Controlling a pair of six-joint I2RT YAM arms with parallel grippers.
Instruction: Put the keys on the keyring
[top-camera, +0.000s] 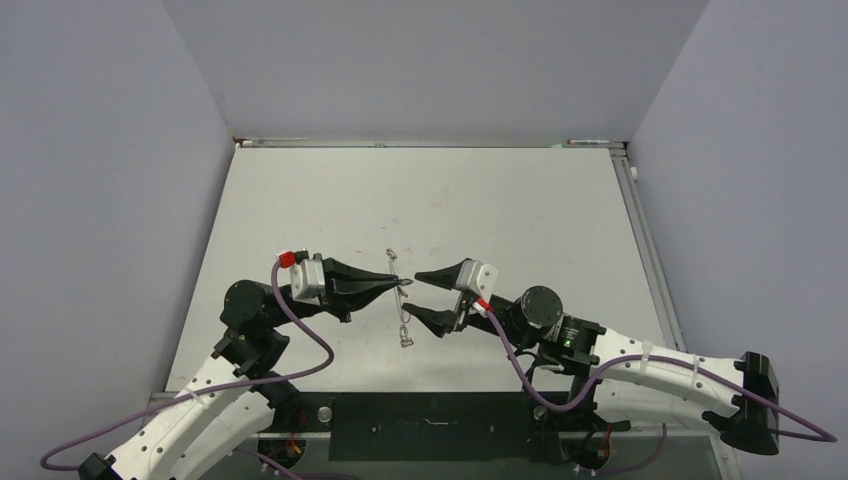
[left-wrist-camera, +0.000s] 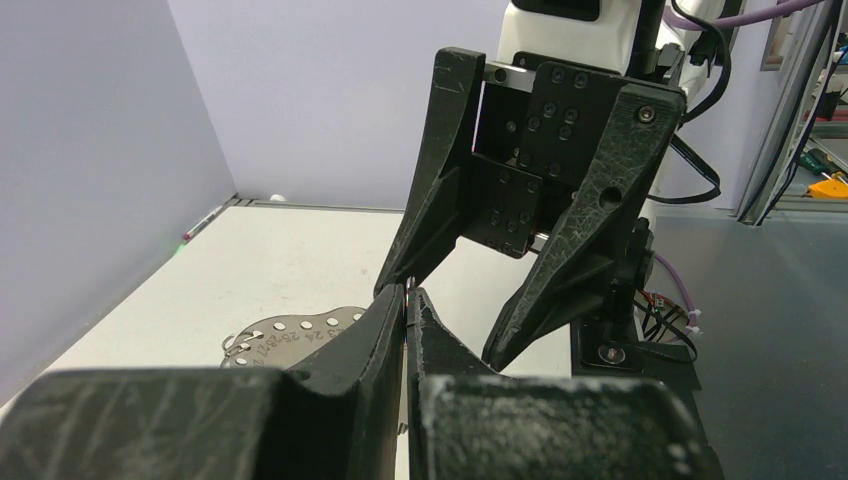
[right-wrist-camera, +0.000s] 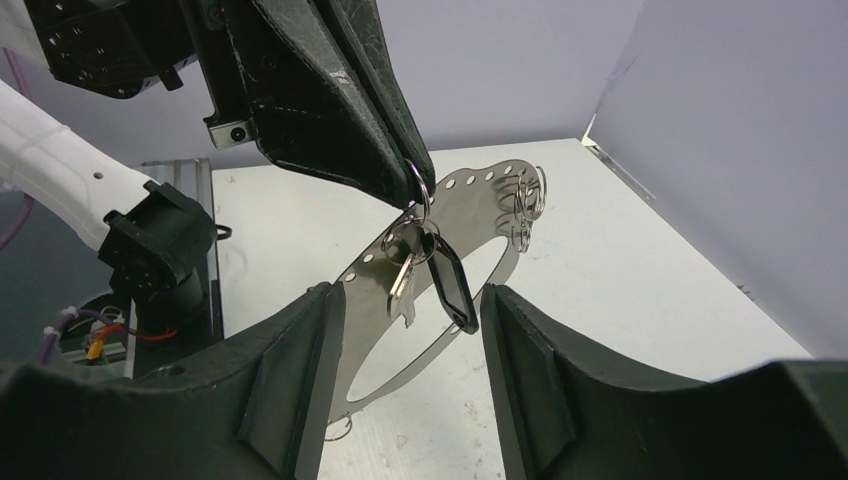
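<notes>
The keyring (right-wrist-camera: 480, 205) is a flat silver oval hoop with holes and small loops along its rim. In the top view the keyring (top-camera: 403, 322) shows edge-on between the two arms. My left gripper (right-wrist-camera: 412, 172) is shut on a small loop at the hoop's rim. From there hang a silver key (right-wrist-camera: 402, 282) and its black tag (right-wrist-camera: 453, 285). My right gripper (right-wrist-camera: 408, 292) is open, with its fingers on either side of the hanging key and not touching it. In the left wrist view my left gripper (left-wrist-camera: 407, 295) is pressed together, and the hoop (left-wrist-camera: 290, 335) lies to its left.
Lilac walls close in the white table (top-camera: 500, 210) on the left, back and right. A marker pen (left-wrist-camera: 205, 222) lies by the back wall. Both arm bases and loose purple cables (top-camera: 300, 340) sit at the near edge.
</notes>
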